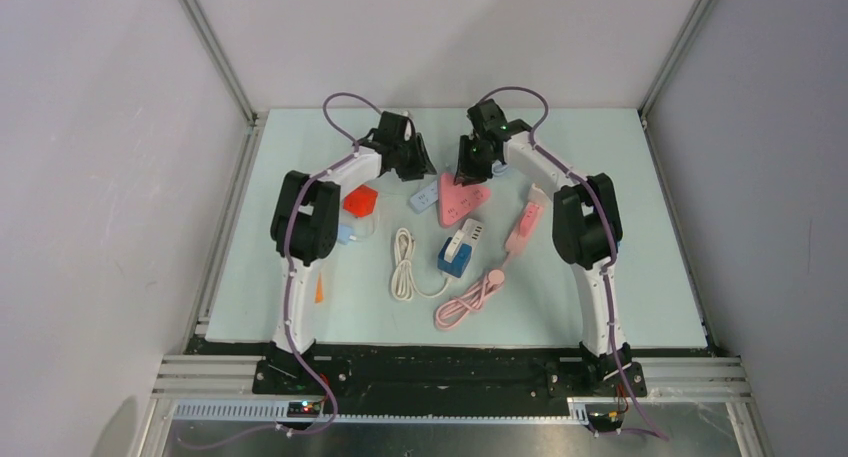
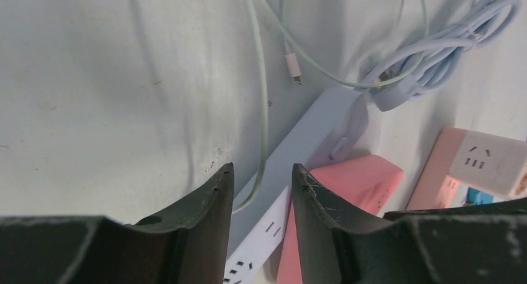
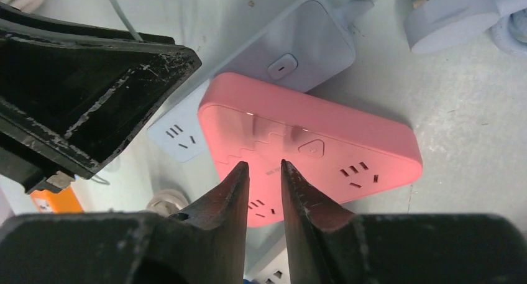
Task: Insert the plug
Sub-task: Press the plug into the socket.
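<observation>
A pale blue round plug (image 3: 447, 17) lies on the table at the end of a coiled pale blue cable (image 2: 435, 54). That cable runs from a pale blue power strip (image 3: 298, 48), and a pink triangular power strip (image 3: 323, 147) lies partly over the strip. My right gripper (image 3: 263, 164) hovers just above the pink strip, its jaws a narrow gap apart with nothing between them. My left gripper (image 2: 262, 169) is open over the pale blue strip (image 2: 311, 141) and holds nothing. From above, both grippers sit close together at the far middle, left gripper (image 1: 405, 162) and right gripper (image 1: 472, 167).
A thin pale green cable (image 2: 264, 97) crosses under the left fingers. Nearer the bases lie a white coiled cable (image 1: 403, 267), a blue and white cube socket (image 1: 460, 247), a long pink strip (image 1: 525, 227) with its coiled pink cable (image 1: 470, 299), and an orange block (image 1: 360, 202).
</observation>
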Motion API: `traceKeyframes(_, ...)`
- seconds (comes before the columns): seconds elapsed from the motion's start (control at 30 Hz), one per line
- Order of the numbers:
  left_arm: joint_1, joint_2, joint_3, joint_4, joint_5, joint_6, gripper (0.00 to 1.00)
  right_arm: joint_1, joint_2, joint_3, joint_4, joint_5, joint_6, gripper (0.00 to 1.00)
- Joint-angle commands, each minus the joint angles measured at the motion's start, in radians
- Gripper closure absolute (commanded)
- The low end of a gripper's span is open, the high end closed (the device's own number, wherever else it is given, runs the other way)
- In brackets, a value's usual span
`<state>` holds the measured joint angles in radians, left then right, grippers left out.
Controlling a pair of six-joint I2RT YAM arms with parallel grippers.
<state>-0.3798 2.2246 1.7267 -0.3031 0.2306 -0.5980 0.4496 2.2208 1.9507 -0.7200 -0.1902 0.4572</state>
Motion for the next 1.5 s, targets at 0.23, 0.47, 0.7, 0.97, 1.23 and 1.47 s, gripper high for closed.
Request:
traceKeyframes(0.23,-0.01,0.055,0.047,-0.014,0.026,-0.033,0.6,0.018,0.048,0.028,0.046,0.069,-0.082,0.73)
traceKeyframes(0.47,-0.01,0.06,0.021,-0.032,0.061,-0.022,0.64,0.061,0.086,0.044,-0.017,0.143,-0.13,0.72)
traceKeyframes(0.7,-0.011,0.063,0.009,-0.039,0.106,-0.015,0.66,0.096,0.153,0.089,-0.091,0.205,-0.156,0.7)
traceKeyframes(0.97,-0.016,0.067,-0.009,-0.055,0.166,-0.005,0.68,0.115,0.249,0.205,-0.201,0.323,-0.129,0.52)
traceKeyframes(1.23,-0.029,0.068,-0.021,-0.058,0.196,0.005,0.69,0.124,0.273,0.224,-0.184,0.344,-0.124,0.59)
traceKeyframes(1.47,-0.04,0.063,-0.048,-0.059,0.236,0.01,0.71,0.124,0.19,0.165,-0.069,0.338,-0.115,0.63)
